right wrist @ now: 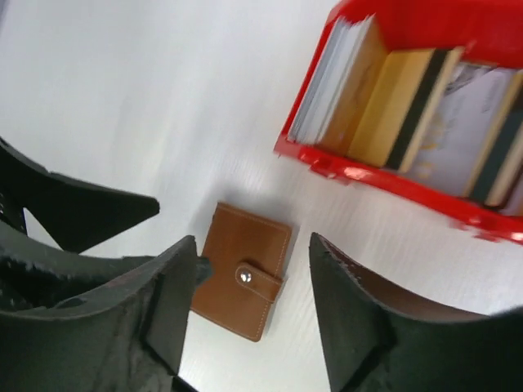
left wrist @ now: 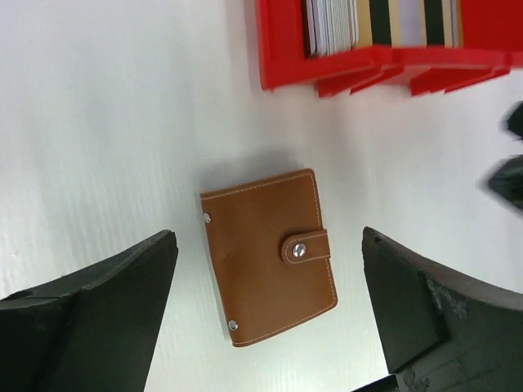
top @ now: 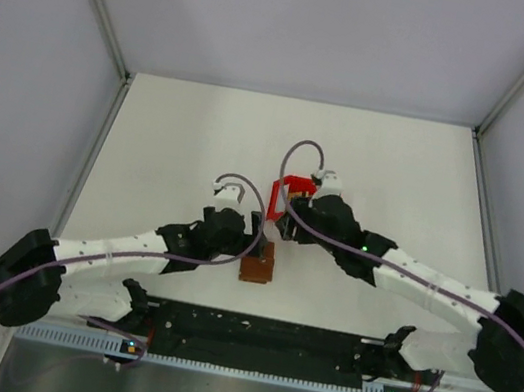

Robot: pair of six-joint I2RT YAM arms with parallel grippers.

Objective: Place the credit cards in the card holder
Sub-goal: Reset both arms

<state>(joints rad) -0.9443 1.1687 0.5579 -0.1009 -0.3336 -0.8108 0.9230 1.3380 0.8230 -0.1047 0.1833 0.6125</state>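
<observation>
The card holder is a brown wallet lying flat and closed on the white table, its tab snapped shut. It shows in the left wrist view and in the right wrist view. Several credit cards, whitish, tan-gold and dark, stand on edge in a red bin; they also show in the left wrist view. My left gripper is open and empty above the wallet. My right gripper is open and empty, between the bin and the wallet.
The red bin stands just beyond the wallet, its front wall near both grippers. The two grippers hang close together; the left fingers show in the right wrist view. White walls enclose the table.
</observation>
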